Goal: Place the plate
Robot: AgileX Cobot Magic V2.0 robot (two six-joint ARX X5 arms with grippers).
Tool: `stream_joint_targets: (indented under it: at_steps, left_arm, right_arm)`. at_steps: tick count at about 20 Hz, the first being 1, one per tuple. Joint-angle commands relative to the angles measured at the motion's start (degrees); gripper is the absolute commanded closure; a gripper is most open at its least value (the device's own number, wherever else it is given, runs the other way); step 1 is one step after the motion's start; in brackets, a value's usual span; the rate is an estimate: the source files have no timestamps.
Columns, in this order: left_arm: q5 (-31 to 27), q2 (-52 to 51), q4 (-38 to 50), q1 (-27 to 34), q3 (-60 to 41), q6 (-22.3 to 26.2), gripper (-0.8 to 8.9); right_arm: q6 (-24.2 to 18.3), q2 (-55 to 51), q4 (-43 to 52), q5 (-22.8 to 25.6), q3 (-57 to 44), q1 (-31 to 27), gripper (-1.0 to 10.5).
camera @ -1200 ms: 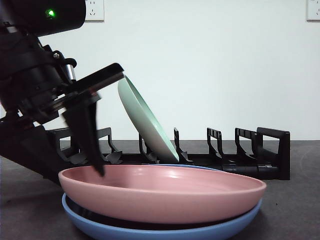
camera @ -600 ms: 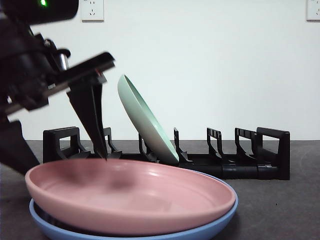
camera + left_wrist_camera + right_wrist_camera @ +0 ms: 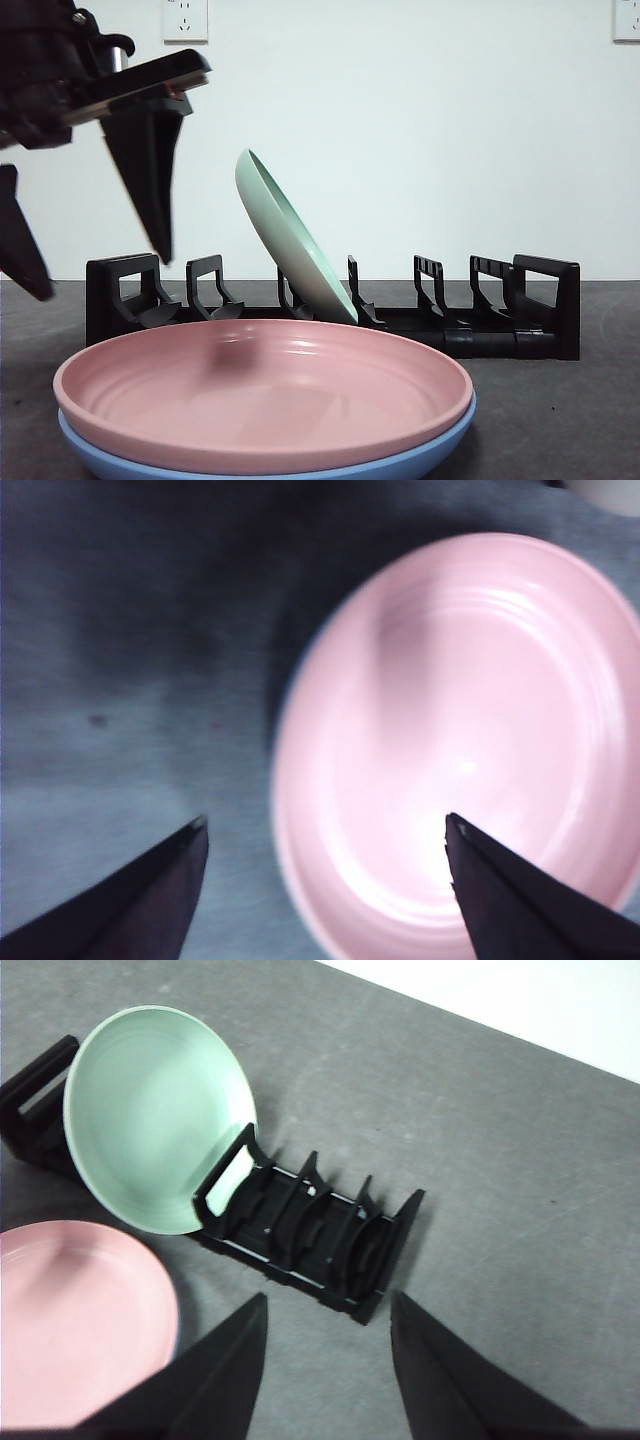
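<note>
Left gripper (image 3: 95, 260) hangs spread and empty above the pink plate's (image 3: 265, 395) left rim, touching nothing. That plate sits nested in a blue plate (image 3: 400, 462) on the table (image 3: 480, 1140). Behind the pink plate, one mint-green plate (image 3: 290, 240) leans tilted in the black rack (image 3: 480, 310). Three plates, one rack. Right gripper (image 3: 325, 1330) waits spread, high above the rack.

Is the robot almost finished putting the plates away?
One is done: the green plate leans in the black rack. Nothing is held; the left tool hangs open above the pink plate, which sits on the blue plate. Both need racking.
</note>
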Motion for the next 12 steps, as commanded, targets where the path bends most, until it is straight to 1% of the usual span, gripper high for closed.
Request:
stream_joint_targets:
  at_steps: [1, 4, 9, 11, 12]
  left_arm:
    - [-3.19, 0.33, -2.78, -0.22, 2.99, 3.69, 4.36]
    - [-7.15, 0.31, -7.15, -0.04, 6.08, 6.36, 4.36]
    - [-11.93, -1.29, -13.07, 0.66, 12.70, 13.90, 4.36]
    - [-12.55, -2.80, -13.90, 1.01, 15.10, 16.70, 4.36]
    - [-12.55, -4.26, -14.25, 1.40, 16.79, 18.82, 4.36]
  right_arm:
    - [1.42, 0.39, 0.55, -1.03, 1.09, 0.52, 7.5]
    - [2.21, 1.16, 0.90, -4.52, 1.09, 0.50, 7.5]
    - [2.16, 6.56, 3.65, -12.04, 1.14, 0.48, 7.5]
    - [2.16, 10.03, 5.14, -15.58, 1.40, 0.15, 7.5]
    - [2.14, 13.05, 6.14, -19.10, 1.88, -0.42, 7.5]
